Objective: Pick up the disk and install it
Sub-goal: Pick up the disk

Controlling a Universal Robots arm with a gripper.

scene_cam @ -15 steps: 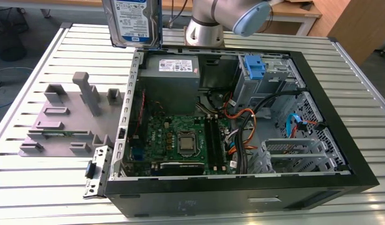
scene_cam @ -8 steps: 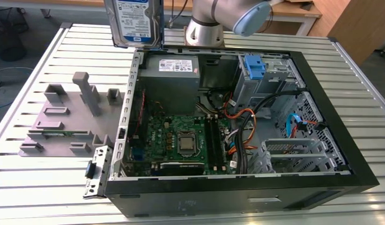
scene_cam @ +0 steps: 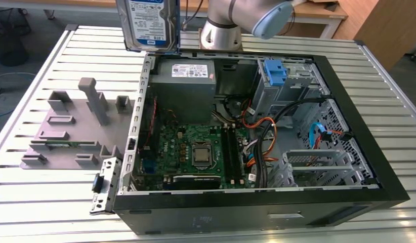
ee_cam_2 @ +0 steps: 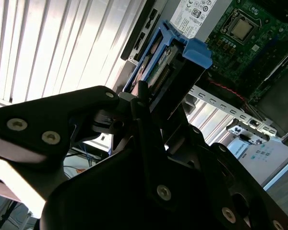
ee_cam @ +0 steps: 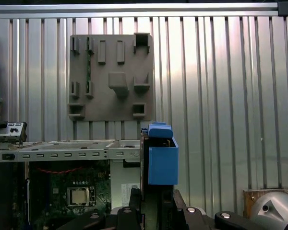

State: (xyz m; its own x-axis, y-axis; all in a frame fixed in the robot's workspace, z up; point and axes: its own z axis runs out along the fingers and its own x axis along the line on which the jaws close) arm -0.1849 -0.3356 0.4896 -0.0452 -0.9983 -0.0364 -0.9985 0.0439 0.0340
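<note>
Above the slatted table, jaws clamp the disk.

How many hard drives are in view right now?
1. The disk, in its blue carrier, is gripped by the hand in the air above the open computer case's edge near the power supply. Others could be hidden inside the case's bays.
</note>
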